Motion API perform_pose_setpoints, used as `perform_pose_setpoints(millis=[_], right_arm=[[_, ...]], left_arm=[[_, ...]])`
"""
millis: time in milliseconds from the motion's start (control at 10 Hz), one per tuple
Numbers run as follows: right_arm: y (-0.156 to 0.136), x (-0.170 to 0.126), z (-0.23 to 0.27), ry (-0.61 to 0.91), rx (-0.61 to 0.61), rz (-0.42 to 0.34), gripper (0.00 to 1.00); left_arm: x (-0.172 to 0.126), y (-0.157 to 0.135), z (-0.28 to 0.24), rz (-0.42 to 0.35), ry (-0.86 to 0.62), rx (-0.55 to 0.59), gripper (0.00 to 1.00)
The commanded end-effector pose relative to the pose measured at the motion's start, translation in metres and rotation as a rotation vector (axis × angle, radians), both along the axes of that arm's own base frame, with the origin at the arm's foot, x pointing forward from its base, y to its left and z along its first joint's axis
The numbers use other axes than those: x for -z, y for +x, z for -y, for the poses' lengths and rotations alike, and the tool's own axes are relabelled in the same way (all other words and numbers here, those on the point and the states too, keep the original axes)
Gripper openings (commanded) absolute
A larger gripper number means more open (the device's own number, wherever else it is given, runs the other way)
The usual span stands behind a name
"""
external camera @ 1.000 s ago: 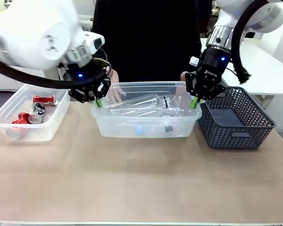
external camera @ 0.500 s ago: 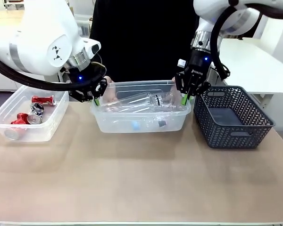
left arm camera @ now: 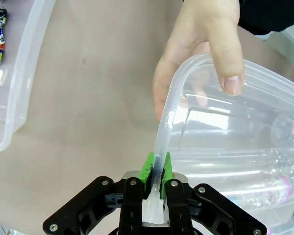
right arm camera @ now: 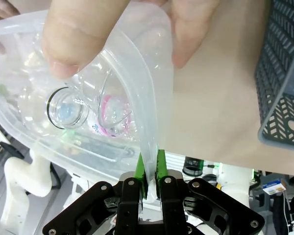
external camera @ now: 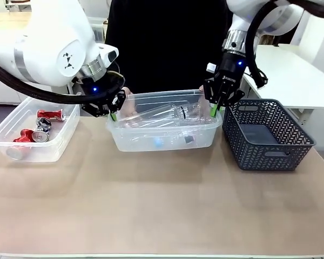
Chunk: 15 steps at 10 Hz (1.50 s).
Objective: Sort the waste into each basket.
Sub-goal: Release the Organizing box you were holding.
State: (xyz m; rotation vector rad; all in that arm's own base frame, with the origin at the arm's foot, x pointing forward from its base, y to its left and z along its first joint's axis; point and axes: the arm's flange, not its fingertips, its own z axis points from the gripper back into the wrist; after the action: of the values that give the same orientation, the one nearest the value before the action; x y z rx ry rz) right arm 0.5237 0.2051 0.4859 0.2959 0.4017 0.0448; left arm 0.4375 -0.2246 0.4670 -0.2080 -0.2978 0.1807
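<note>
Presently, contents of the table, left to right:

Left tub (external camera: 21, 141): clear plastic, resting on the table at the left edge; holds the crushed red and silver cans (external camera: 39, 128).

Left gripper (external camera: 113, 113): fingers clenched on the left rim of the middle tub; the wrist view shows the green pads (left arm camera: 148, 165) pinching that thin rim between them.

Person's hand (left arm camera: 198, 46): at the far left corner of the middle tub, thumb hooked over the rim, fingers outside the wall.

Middle tub (external camera: 164, 142): clear plastic, gripped at both ends by the grippers; holds the clear bottles (external camera: 167, 116), lying on their sides.

Right gripper (external camera: 215, 109): fingers clamped on the right rim of the middle tub, pads on either side of it. A second hand (right arm camera: 88, 24) of the person grips the rim close by.

Dark lattice basket (external camera: 270, 137): on the table just right of the middle tub; nothing seen inside.

Table (external camera: 162, 210): no loose waste lies on its surface.

Progress: sorting looks finished, with cans in one tub and bottles in the other. What seems left is handling the bottle tub, whether passing it over or setting it down cannot be told.
</note>
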Motion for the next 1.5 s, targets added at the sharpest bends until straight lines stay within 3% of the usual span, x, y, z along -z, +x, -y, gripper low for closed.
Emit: perform_pose_setpoints(millis=[0,300,400,500,600,700,800,900,1200,1300,1400], right_arm=[[-0.008,0.000,-0.004,0.026,0.009,0.005,0.09],[-0.008,0.000,-0.004,0.026,0.009,0.005,0.09],[0.000,0.000,0.000,0.000,-0.001,0.000,0.24],[-0.004,0.000,-0.002,0.006,0.061,0.055,0.66],[-0.010,0.001,-0.002,0.025,0.094,0.110,0.81],[-0.014,-0.001,0.005,0.054,0.122,0.151,1.00],[-0.019,-0.003,0.010,0.087,0.153,0.198,1.00],[-0.023,-0.007,0.016,0.100,0.216,0.286,1.00],[-0.042,-0.022,0.029,0.166,0.295,0.565,1.00],[-0.044,-0.022,0.030,0.192,0.282,0.610,1.00],[-0.042,-0.019,0.027,0.190,0.284,0.608,1.00]], left_arm=[[-0.001,0.004,0.002,0.000,-0.003,-0.008,0.07],[-0.001,0.004,0.002,0.000,-0.003,-0.008,0.07],[0.000,0.000,0.000,0.000,0.000,-0.001,0.07],[-0.007,0.003,0.008,-0.002,-0.024,0.030,0.64],[-0.017,0.000,0.011,0.027,-0.056,0.068,0.64],[-0.022,-0.002,0.008,0.034,-0.055,0.071,1.00],[-0.028,-0.003,0.005,0.041,-0.066,0.086,0.66],[-0.034,-0.004,0.001,0.054,-0.095,0.109,1.00],[-0.053,-0.018,-0.008,0.101,-0.225,0.237,1.00],[-0.054,-0.020,-0.011,0.102,-0.275,0.287,1.00],[-0.052,-0.020,-0.013,0.097,-0.301,0.318,1.00]])
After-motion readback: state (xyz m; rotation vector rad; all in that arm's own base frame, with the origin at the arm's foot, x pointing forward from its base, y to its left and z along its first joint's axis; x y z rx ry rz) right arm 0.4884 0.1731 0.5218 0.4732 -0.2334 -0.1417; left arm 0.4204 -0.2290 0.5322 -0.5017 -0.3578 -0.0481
